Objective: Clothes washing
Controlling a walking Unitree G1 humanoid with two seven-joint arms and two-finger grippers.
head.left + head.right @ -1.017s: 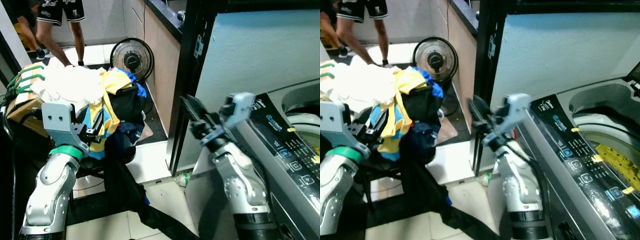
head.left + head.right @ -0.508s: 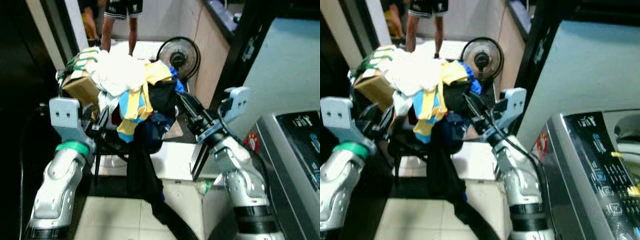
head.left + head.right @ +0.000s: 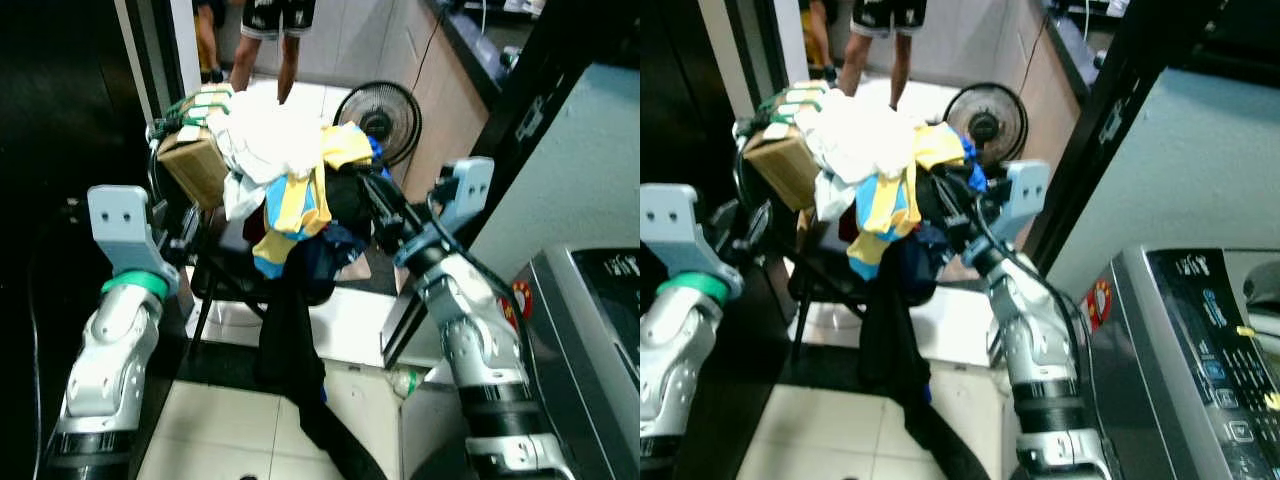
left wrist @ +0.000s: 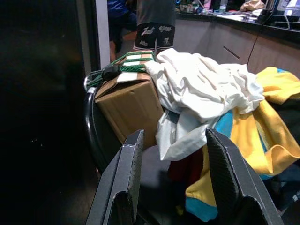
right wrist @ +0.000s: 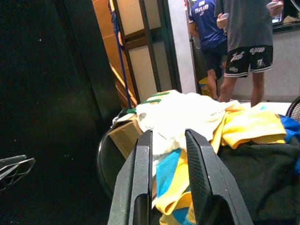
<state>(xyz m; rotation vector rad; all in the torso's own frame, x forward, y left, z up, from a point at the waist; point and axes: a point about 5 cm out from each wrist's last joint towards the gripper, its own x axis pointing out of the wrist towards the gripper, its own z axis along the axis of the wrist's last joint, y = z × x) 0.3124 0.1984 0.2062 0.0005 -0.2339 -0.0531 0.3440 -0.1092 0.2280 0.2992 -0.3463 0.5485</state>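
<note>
Chair-top clothes pile (image 3: 290,180) faces both empty hands, left (image 4: 173,176) and right (image 5: 169,176), fingers apart.

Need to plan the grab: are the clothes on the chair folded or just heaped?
Heaped. The white cloth lies crumpled on top, the yellow shirt drapes over the side, and a dark garment hangs down to the floor.

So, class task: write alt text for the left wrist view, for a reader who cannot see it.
A heap of clothes, white on top with yellow and blue beneath, lies on a dark chair beside a cardboard box. The left gripper points at the heap, jaws open. A person in dark shorts stands behind.
</note>
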